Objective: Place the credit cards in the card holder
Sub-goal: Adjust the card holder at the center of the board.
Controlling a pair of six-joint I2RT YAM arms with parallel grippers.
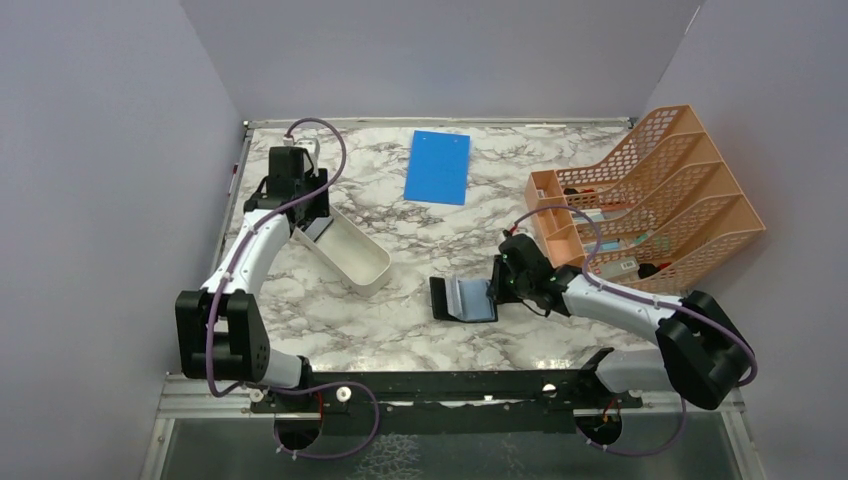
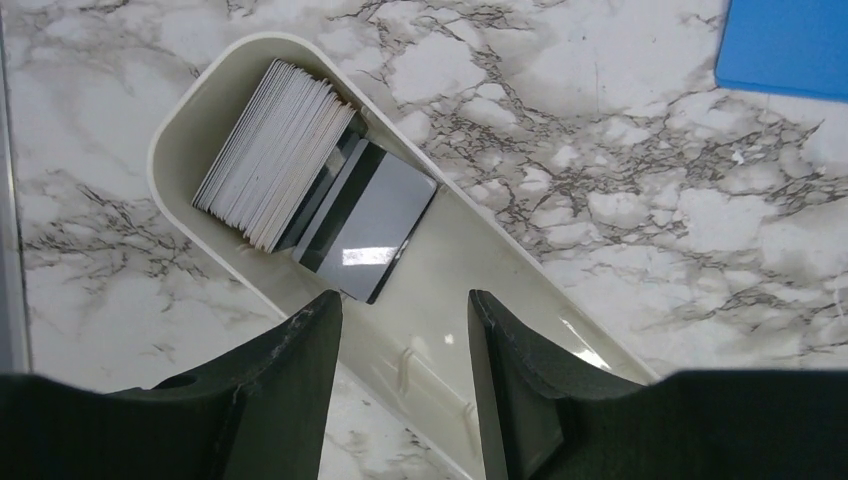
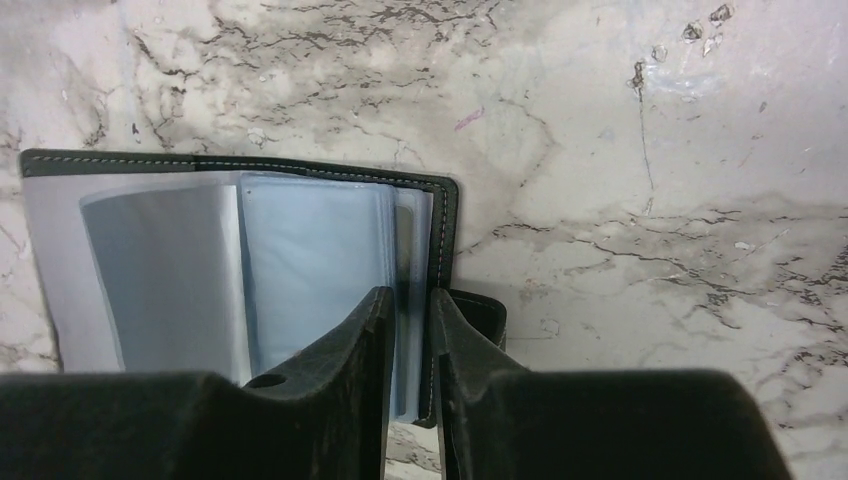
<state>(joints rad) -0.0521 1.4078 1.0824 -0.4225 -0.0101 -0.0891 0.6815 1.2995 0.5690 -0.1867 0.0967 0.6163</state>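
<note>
The credit cards (image 2: 280,150) stand as a stack at the far end of a white oblong tray (image 2: 470,250). A dark card with a grey face (image 2: 372,222) leans against the stack. My left gripper (image 2: 405,300) is open and empty, just above the tray and short of the cards. In the top view it (image 1: 315,228) is over the tray's (image 1: 358,258) far end. The black card holder (image 3: 250,270) lies open on the table, with its grey-blue pockets up. My right gripper (image 3: 410,295) is opening at its right edge. The top view shows both the card holder (image 1: 463,299) and the right gripper (image 1: 500,285).
A blue board (image 1: 438,167) lies flat at the back middle, and its corner shows in the left wrist view (image 2: 790,45). An orange mesh rack (image 1: 650,200) with small items stands at the right, close behind the right arm. Walls enclose the marble table.
</note>
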